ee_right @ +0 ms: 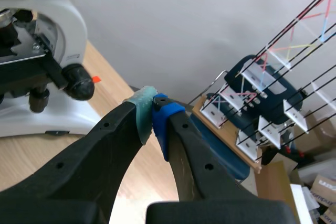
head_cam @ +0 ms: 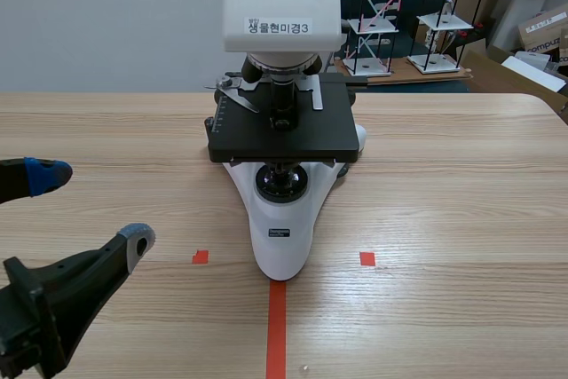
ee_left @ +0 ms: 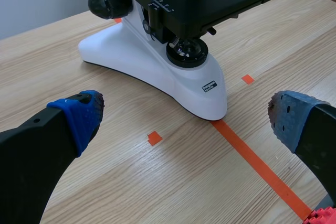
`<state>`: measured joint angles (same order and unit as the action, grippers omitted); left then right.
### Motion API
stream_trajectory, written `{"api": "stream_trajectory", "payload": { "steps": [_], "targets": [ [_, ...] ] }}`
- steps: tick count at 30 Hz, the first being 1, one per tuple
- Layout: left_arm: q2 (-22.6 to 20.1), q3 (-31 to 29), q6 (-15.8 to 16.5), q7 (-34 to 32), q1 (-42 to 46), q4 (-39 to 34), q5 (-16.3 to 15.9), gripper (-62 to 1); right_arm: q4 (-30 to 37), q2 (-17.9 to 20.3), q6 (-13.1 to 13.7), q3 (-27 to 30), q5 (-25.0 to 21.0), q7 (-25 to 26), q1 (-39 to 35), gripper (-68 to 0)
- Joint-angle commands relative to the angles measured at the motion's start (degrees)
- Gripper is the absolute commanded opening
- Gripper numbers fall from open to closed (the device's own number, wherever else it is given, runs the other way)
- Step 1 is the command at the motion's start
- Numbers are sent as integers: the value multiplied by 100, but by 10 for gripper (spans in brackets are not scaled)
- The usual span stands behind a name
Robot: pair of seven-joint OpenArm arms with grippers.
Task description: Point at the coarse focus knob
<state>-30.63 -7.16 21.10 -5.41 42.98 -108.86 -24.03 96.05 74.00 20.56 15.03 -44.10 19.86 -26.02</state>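
A white microscope [head_cam: 282,219] with a black stage [head_cam: 284,126] stands at the middle of the wooden table. Its black focus knob [ee_left: 109,1] shows on the side of the body in the left wrist view, well ahead of my left gripper [ee_left: 184,116]. That gripper [head_cam: 93,207] hovers open near the table's front left, short of the microscope's base. The knob [ee_right: 79,82] on the other side appears in the right wrist view, ahead of and beside my right gripper [ee_right: 152,106], which is shut on nothing and raised. The right arm is out of the scene view.
Orange-red tape marks [head_cam: 276,326] lie in front of the microscope. Behind the table's far right edge stand wire racks with white shelves [head_cam: 444,19] and cardboard boxes [head_cam: 543,28]. Bare wood [head_cam: 461,201] lies to the right of the microscope.
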Motion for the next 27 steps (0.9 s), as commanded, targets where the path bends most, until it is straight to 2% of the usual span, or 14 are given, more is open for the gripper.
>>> {"api": "stream_trajectory", "payload": {
  "steps": [1,8,17,27],
  "targets": [
    [13,7,7,-79,0,-133,-39,14,74,-81,24,-140,92,-107,358,-658],
    [13,7,7,-79,0,-133,-39,14,-39,-1169,551,-1075,1001,-1294,1974,-658],
    [13,7,7,-79,0,-133,-37,14,-444,-1309,610,-3062,1386,-1871,4044,-658],
    [13,7,7,-79,0,-133,-37,14,-1290,-1615,610,-4819,1534,-1891,5814,-658]
  ]
}}
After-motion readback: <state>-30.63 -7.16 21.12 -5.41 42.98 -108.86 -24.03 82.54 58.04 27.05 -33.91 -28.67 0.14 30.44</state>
